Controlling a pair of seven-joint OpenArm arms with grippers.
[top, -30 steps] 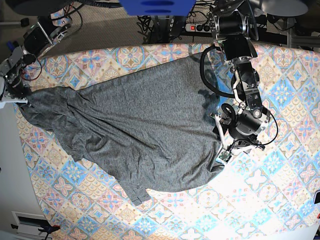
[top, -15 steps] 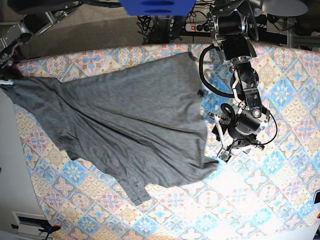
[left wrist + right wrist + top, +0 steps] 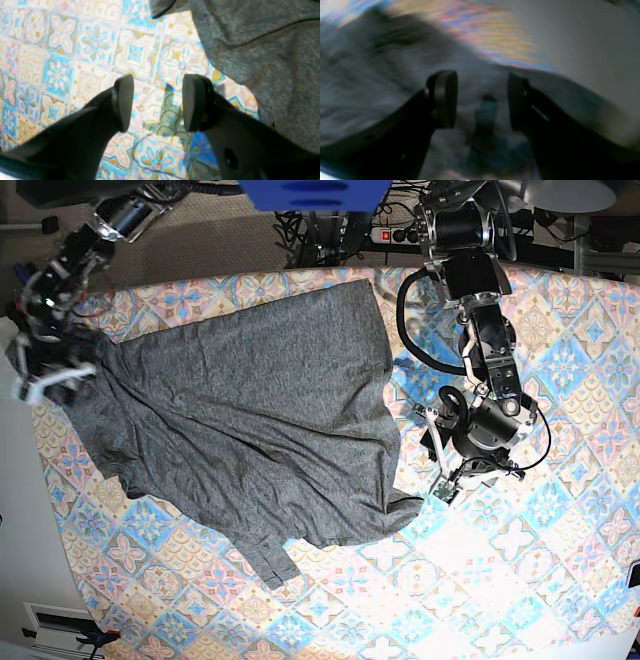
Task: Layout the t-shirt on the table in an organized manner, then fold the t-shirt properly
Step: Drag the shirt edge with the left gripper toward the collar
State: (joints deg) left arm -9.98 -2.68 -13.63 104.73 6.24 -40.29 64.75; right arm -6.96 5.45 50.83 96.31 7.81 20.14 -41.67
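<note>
Two tools noted: left tool (image 3: 157, 102) spread over bare worktop (image 3: 75, 50); right tool (image 3: 482, 100) spread above t-shirt (image 3: 250, 420). Shirt judged soft, limp; shoulder seams or hem corners advised.

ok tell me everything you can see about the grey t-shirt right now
The t-shirt is a plain dark heather-grey knit, with no print. It lies spread but rumpled on the table, creased diagonally, with a narrow part trailing toward the near edge. Its left end is bunched beneath the right gripper, whose jaws stand apart. The left gripper is open over bare cloth beside the shirt's edge, not touching it.
</note>
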